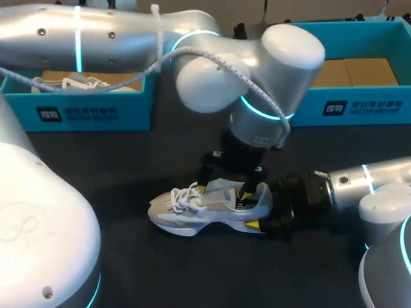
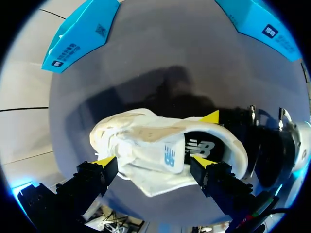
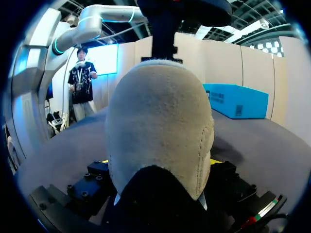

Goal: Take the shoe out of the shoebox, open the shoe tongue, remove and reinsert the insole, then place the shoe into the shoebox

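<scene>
The right claw (image 3: 158,165) is clamping the heel of a white shoe (image 1: 192,215) on the dark bench (image 1: 160,269). The left claw (image 2: 153,162) is hanging wide over the shoe, straddling its tongue (image 2: 165,155). A hard tug there risks pulling the heel free. The shoe is standing on its sole, lying lengthwise across the bench, toe pointing to the robot's left. A blue shoebox (image 1: 90,112) is sitting well beyond the shoe.

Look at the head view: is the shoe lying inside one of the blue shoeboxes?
No, the shoe stands on the dark table, outside the left shoebox and the right shoebox.
</scene>
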